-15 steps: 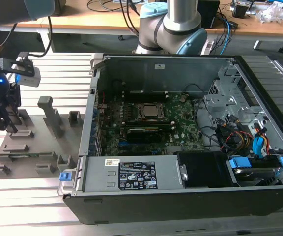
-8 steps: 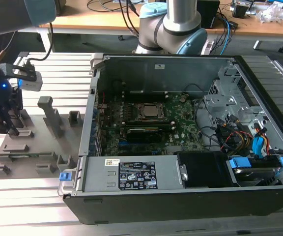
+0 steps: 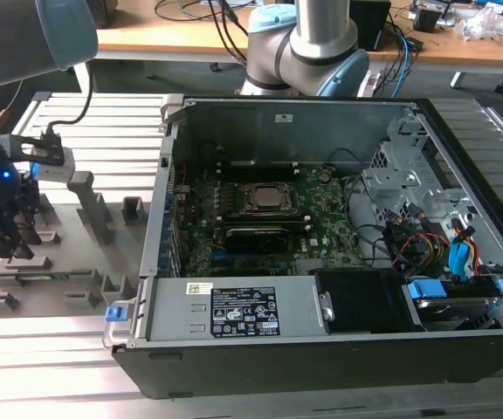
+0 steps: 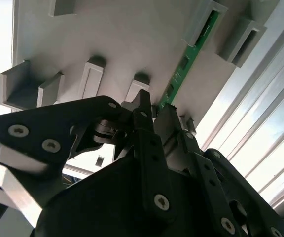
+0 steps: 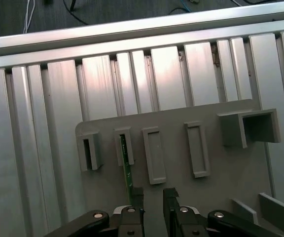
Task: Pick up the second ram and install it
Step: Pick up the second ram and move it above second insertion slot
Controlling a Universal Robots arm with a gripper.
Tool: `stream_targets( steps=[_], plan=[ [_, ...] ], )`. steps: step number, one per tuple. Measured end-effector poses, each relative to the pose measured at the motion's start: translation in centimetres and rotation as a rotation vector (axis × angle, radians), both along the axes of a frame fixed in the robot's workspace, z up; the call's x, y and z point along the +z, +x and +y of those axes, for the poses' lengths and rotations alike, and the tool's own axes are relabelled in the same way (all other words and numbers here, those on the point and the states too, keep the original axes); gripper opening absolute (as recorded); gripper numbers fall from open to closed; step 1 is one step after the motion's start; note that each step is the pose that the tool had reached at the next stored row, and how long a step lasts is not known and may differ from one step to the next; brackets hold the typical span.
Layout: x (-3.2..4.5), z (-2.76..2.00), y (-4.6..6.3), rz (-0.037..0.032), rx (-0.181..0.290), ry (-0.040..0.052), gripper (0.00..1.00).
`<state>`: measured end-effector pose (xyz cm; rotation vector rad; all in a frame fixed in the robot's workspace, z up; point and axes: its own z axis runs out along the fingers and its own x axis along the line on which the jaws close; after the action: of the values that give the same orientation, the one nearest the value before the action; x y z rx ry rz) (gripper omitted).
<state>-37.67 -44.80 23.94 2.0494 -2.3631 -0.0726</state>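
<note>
Surface: slatted aluminium table (image 5: 33,148), rails running past a grey holder plate (image 5: 221,163).
Second ram (image 5: 127,168): on edge in a plate slot, one end at the fingertips.
Gripper (image 5: 153,195): low over that end, fingers narrowly parted, gripping nothing.
Edges: raised slot blocks (image 5: 154,155) just beside the stick.
Room: open computer case (image 3: 260,131) well apart, toward the exterior view's right.

The black label (image 3: 244,312) and small white label (image 3: 201,288) on the power supply (image 3: 299,301) carried print too small to read.

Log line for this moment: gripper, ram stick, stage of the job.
gripper: open, over grey holder | ram stick: in holder slot, next to gripper, not gripped | stage: pick-up
</note>
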Motion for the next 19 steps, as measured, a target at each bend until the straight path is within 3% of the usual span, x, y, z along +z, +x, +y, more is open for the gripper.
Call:
stream_targets(
  steps=[6, 9, 13, 16, 19],
  plan=[
    [-1.7, -0.24, 0.7, 0.0002, 0.022, -0.0043, 0.3],
    [-2.21, -1.82, 0.7, 0.0001, 0.036, -0.0052, 0.3],
    [-2.84, -1.92, 1.0, 0.0002, 0.052, -0.0027, 0.3],
    [-3.71, -1.92, 1.3, 0.0, 0.102, -0.002, 0.3],
    [-4.21, -1.91, 1.4, -0.0003, 0.106, 0.0019, 0.3]
  ],
)
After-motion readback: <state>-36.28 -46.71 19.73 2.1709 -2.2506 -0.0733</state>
